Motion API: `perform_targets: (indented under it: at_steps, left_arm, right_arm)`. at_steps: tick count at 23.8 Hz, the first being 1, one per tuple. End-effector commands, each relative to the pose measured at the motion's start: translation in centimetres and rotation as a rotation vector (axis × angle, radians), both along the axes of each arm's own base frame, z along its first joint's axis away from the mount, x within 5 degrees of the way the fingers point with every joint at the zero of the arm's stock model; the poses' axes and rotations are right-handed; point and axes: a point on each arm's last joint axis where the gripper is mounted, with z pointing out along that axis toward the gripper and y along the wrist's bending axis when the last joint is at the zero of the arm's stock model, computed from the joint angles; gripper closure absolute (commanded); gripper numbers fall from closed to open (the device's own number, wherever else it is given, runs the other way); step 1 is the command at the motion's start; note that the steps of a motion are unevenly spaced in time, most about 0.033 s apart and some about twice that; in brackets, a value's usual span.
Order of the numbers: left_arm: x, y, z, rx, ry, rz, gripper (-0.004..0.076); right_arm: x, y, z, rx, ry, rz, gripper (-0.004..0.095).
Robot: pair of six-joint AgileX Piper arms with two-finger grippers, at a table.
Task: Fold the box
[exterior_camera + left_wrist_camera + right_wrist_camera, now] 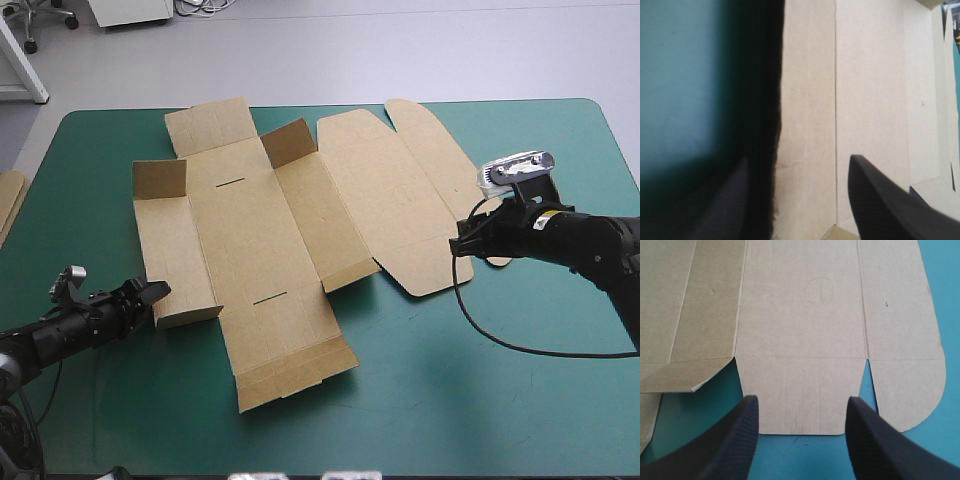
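From my station I see the box (pixel 270 250) lying opened out near the middle of the worktop (pixel 500 400), on its teal-green cover, most panels flat. Two small corner flaps (pixel 288 142) on its far side stand up, and the lid (pixel 400 190) with its rounded ears spreads toward the right. My left hand (pixel 150 295) sits low at the box's left side panel, near that panel's front corner. In the left wrist view that hand (pixel 799 160) is released, its black fingers (pixel 880 200) spread wide, one over the brown board and the other over the cover, the board's outer edge running between them. My right hand (pixel 462 243) is at the lid's right edge. In its own wrist view it (pixel 801 400) is likewise released, and the lid's tuck flap (pixel 800 390) lies between the two fingertips; I cannot tell whether they touch it. A strip of more board (pixel 8 200) shows at the worktop's left edge, well apart from the box.
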Motion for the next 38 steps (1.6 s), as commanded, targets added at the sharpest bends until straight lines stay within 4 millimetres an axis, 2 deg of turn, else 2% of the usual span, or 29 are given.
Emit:
perform_targets:
  at_steps: [1, 5, 9, 17, 21, 24, 26, 27, 31, 34, 38]
  left_arm:
    - [0.8, -1.1, 1.3, -0.046, -0.075, -0.027, 0.0303]
    - [1.4, -2.3, 0.9, 0.017, -0.057, -0.057, 0.0303]
    - [1.6, -2.4, 1.1, 0.004, -0.068, -0.034, 0.0332]
    - [2.0, -2.3, 1.5, -0.015, -0.092, -0.009, 0.0542]
    - [2.0, -2.3, 1.4, -0.022, -0.089, -0.020, 0.0608]
    - [2.1, -3.0, 1.1, -0.046, -0.076, -0.066, 0.0617]
    - [2.2, -3.5, 1.0, -0.037, -0.071, -0.095, 0.0675]
    - [2.5, -3.5, 1.4, -0.016, -0.084, -0.125, 0.0733]
    - [4.4, -3.0, 4.0, 0.048, -0.133, -0.197, 0.0734]
    - [5.4, -2.4, 5.9, 0.159, -0.168, -0.287, 0.0734]
    - [6.1, -1.9, 7.3, 0.225, -0.167, -0.328, 0.0734]
  right_arm:
    - [-0.1, -0.1, 2.0, 0.036, -0.106, -0.013, 0.0410]
    - [-0.1, -0.1, 2.0, 0.038, -0.103, -0.008, 0.0419]
    - [-0.1, 0.0, 1.9, 0.039, -0.096, -0.005, 0.0423]
    - [-0.1, 0.0, 1.9, 0.038, -0.093, -0.005, 0.0424]
    - [-0.1, 0.0, 1.9, 0.039, -0.099, -0.006, 0.0424]
    - [-0.1, 0.0, 1.9, 0.039, -0.099, -0.007, 0.0424]
    - [-0.1, -0.1, 2.0, 0.040, -0.101, -0.007, 0.0424]
    - [-0.1, -0.1, 2.0, 0.037, -0.104, -0.006, 0.0424]
    - [-0.1, -0.1, 2.0, 0.036, -0.105, -0.004, 0.0424]
    - [-0.1, -0.1, 2.0, 0.036, -0.105, -0.004, 0.0424]
    - [-0.1, -0.1, 2.0, 0.036, -0.108, -0.006, 0.0424]
